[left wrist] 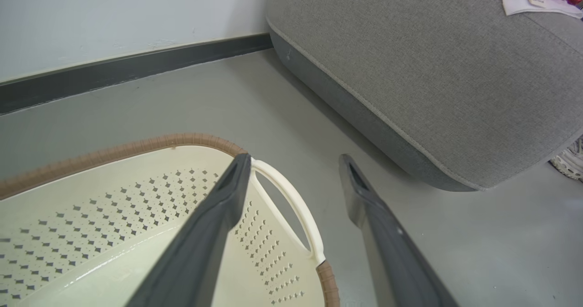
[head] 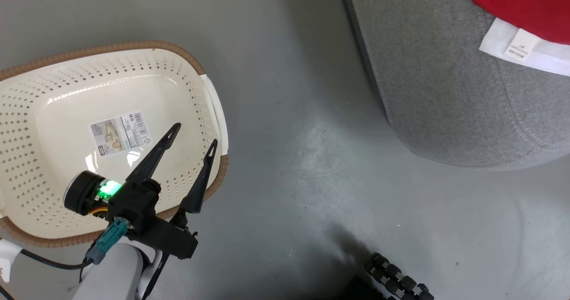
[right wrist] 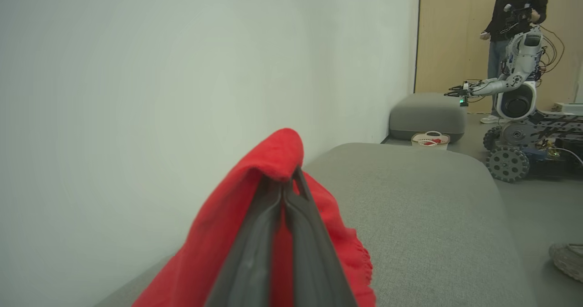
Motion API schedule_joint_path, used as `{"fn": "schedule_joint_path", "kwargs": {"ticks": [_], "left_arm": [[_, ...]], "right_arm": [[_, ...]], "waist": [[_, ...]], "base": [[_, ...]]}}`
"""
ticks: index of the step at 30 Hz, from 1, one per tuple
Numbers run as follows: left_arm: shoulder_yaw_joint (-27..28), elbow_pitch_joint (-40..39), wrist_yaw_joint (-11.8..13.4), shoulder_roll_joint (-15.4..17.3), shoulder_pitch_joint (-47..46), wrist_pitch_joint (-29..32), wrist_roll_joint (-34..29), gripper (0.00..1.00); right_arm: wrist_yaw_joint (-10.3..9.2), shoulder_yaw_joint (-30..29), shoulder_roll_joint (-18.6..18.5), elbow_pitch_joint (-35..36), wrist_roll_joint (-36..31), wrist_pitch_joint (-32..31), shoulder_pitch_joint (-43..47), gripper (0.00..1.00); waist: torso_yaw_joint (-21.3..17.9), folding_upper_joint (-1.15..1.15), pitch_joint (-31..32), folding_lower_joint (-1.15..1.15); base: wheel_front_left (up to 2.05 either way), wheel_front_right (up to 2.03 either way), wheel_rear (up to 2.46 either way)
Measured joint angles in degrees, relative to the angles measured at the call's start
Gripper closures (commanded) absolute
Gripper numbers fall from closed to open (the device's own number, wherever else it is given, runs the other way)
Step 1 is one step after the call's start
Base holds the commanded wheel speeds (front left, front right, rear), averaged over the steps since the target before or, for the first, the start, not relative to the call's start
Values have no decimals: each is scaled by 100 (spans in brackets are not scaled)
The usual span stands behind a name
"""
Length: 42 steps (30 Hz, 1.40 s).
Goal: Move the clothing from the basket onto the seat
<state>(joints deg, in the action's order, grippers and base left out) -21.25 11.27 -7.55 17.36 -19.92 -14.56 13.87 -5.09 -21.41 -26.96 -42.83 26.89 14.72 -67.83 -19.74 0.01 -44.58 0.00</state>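
Two hands, two very different pictures: the left hand [head: 196, 133] hangs wide open over the basket [head: 26, 126] at 9 o'clock of the head view, gripping nothing, while the right hand [right wrist: 289, 179] is pinched fully shut on a fold of red cloth [right wrist: 214, 243], held up above the seat [head: 436, 91]. Basket looks cleared out, bare cream bottom with just the sticker [head: 118, 133] showing, so by my reckoning the job is in its closing stretch, with the release left to do. Clothing [head: 530, 2] sits up at 1 o'clock on the seat, well apart from the basket across the floor [head: 311, 180]. Now the danger: that fold is draped right over the fingertips, and if the hand backs off before it opens, or the fabric catches on a finger as it opens, the cloth gets dragged toward the seat's rounded edge and could slip to the floor. As for looks: bright red, soft and limp, a rough hem showing in the right wrist view; on the seat a white panel [head: 498, 37] pokes out at 7 o'clock of the red, a small label [head: 516, 46] on it. Whether the held fold belongs to that same piece, I cannot tell.
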Motion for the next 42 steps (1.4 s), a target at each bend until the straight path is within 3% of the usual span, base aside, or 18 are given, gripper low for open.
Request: {"fn": "schedule_joint_path", "kwargs": {"ticks": [3, 12, 17, 21, 29, 30, 31, 32, 42], "left_arm": [[37, 18, 0, 3, 0, 0, 2, 0], [16, 56, 0, -25, -77, 0, 3, 0], [46, 93, 0, -32, -93, 0, 12, 0], [58, 121, 0, -44, -98, 0, 13, 0], [44, 186, -1, -132, -104, 0, 20, 0], [44, 196, 0, -141, -104, 0, 20, 0], [45, 200, 0, -143, -104, 0, 21, 0], [45, 204, 0, -147, -104, 0, 25, 0], [9, 312, 0, -280, -113, 0, 62, 0]], "right_arm": [[-2, -57, -119, -111, -1, 2, -243, 100], [-15, -54, 204, -610, 16, 2, -351, 100], [335, 247, 720, -1021, 166, 0, -348, 100], [592, 455, 756, -1099, 116, 1, -368, 100], [664, 459, 737, -1193, 1, 0, -467, 100], [664, 457, 708, -1193, -42, 0, -467, 84], [664, 456, 692, -1201, -76, 1, -467, 56], [664, 454, 676, -1227, -80, 1, -467, 0], [708, 516, 671, -1363, -283, 0, -409, 0]], "waist": [[50, -1, -66, 0], [147, 0, -187, 0], [193, 0, -231, 0], [219, 0, -240, 0], [255, 0, -181, 0], [260, 0, -163, 0], [265, 0, -143, -1], [269, -1, -124, -1], [298, 0, 136, -1]], "base": [[0, 0, 0], [0, 0, 0], [0, 0, 0], [0, 0, 0], [0, 0, 0], [0, 0, 0], [0, 0, 0], [0, 0, 0], [0, 0, 0]]}}
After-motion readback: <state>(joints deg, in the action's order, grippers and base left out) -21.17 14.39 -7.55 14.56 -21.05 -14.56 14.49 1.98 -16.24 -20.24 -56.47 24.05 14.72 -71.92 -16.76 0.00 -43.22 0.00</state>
